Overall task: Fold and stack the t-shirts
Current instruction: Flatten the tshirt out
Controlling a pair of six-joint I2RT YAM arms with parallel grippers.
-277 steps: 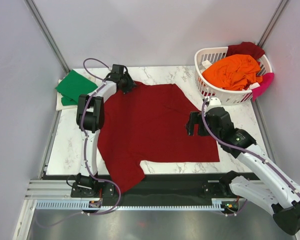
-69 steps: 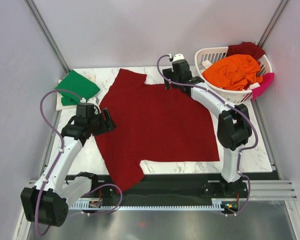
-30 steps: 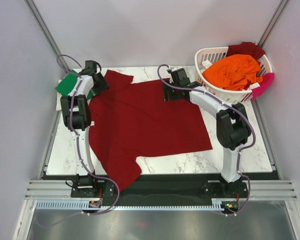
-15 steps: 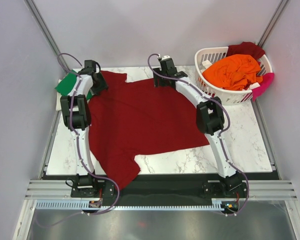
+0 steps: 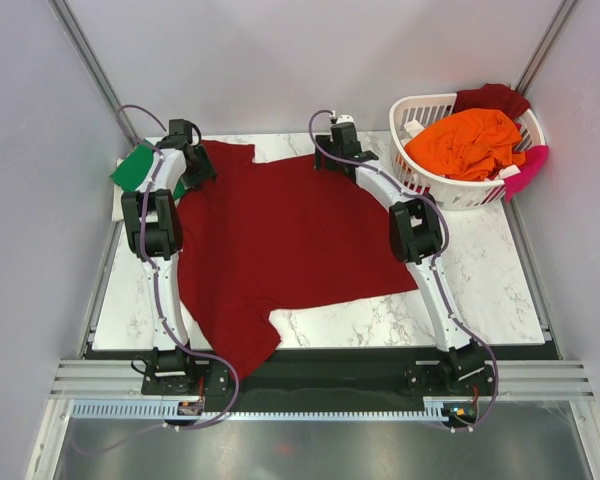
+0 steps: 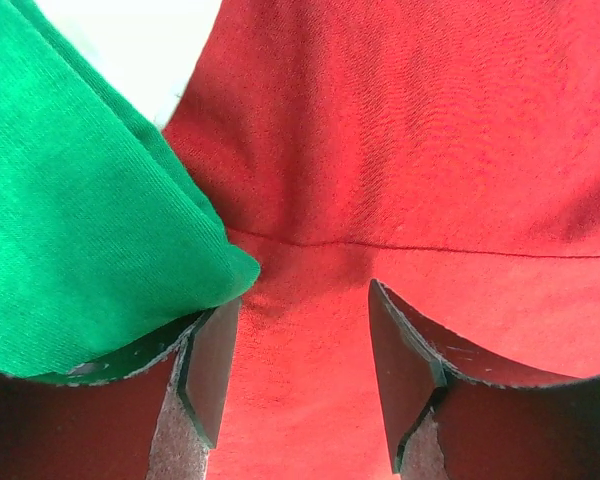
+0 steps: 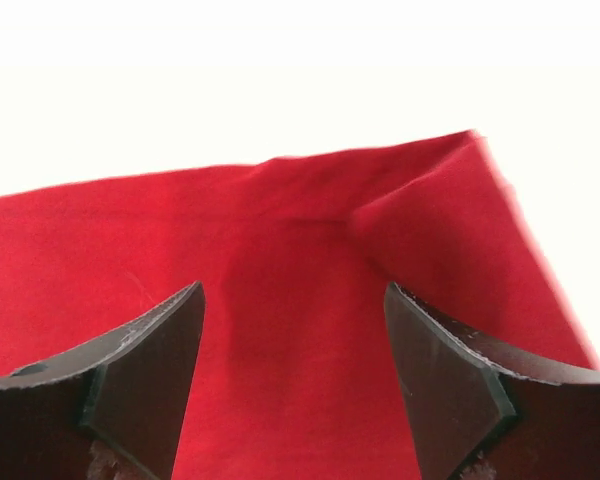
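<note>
A large dark red t-shirt [image 5: 280, 240] lies spread on the marble table, one sleeve hanging over the near edge. My left gripper [image 5: 198, 170] is open at its far left corner, jaws either side of red cloth [image 6: 400, 150]. A folded bright green t-shirt [image 5: 132, 172] lies beside it and overlaps the left finger in the left wrist view [image 6: 70, 220]. My right gripper [image 5: 332, 158] is open over the shirt's far edge, with red cloth [image 7: 280, 260] between the jaws.
A white slotted laundry basket [image 5: 420, 185] stands at the back right, holding an orange shirt [image 5: 465, 140], a dark red one [image 5: 490, 98] and a pink one [image 5: 528, 168] hanging over its rim. Bare marble [image 5: 480, 270] lies to the right of the spread shirt.
Over the last second the right gripper moved left along the shirt's far edge, then slightly back right; the shirt shifted a little to the left. The left gripper has stayed put.
</note>
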